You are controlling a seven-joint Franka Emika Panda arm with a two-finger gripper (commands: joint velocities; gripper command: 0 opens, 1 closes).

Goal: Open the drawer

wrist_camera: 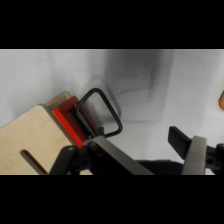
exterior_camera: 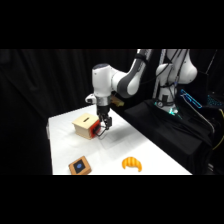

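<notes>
1. From the side, the whole white surface [exterior_camera: 150,155] is seen: a tan wooden box [exterior_camera: 85,125] stands towards its far left, and the pincer [exterior_camera: 103,124] is lowered from above just at the box's right face.
2. Only the side view takes in the whole of a small flat block with a dark top [exterior_camera: 80,165] at the near edge and of a yellow-orange croissant-shaped item [exterior_camera: 132,163] to its right, both well apart from the box.
3. Only the wrist view shows the drawer [wrist_camera: 67,122] closely: its red front is seen at the box's edge, with the black wire loop handle [wrist_camera: 102,111] standing out over the surface.
4. The slotted top of the box is also seen there, at lower left.
5. The pincer is seen spread wide in the wrist view: one finger [wrist_camera: 117,155] lies at the handle's base, the other [wrist_camera: 182,142] stands well apart over bare surface. Nothing is gripped between them.
</notes>
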